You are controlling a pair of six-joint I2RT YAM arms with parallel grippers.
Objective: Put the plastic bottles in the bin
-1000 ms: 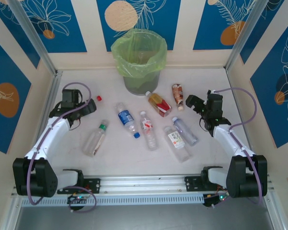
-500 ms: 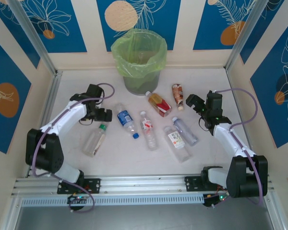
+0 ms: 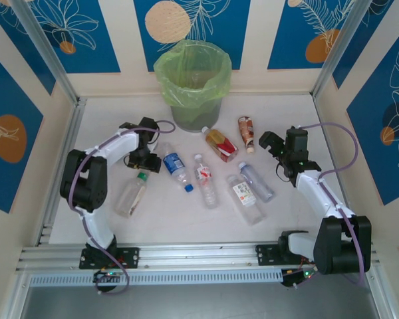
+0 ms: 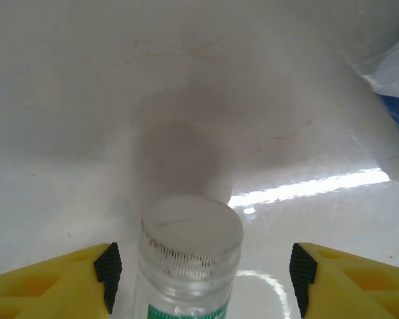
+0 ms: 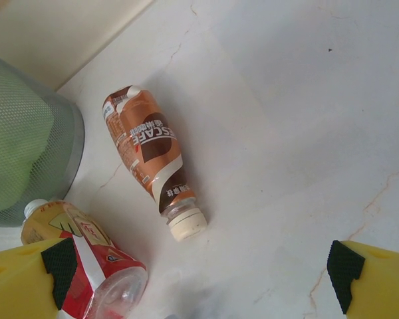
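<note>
Several plastic bottles lie on the pale table in front of the bin (image 3: 192, 114), a grey basket with a yellow-green bag. My left gripper (image 3: 144, 165) (image 4: 201, 272) is at the neck end of a clear bottle with a green band (image 3: 132, 193). Its white cap (image 4: 191, 234) sits between the yellow fingers (image 4: 66, 282), with a gap on each side. My right gripper (image 3: 266, 142) (image 5: 201, 269) hangs open over bare table. Ahead of it lie a brown coffee bottle (image 5: 148, 158) (image 3: 245, 133) and an amber bottle with a red label (image 5: 86, 266) (image 3: 221, 144).
A blue-labelled bottle (image 3: 175, 166), a red-and-white-labelled one (image 3: 205, 180) and two clear ones (image 3: 245, 198) (image 3: 257, 181) lie mid-table. The bin's mesh wall (image 5: 33, 153) is left of the right gripper. Walls close in on both sides.
My left arm has swung right from the left wall to the green-banded bottle's cap, and its jaws have narrowed. The right arm has stayed put.
</note>
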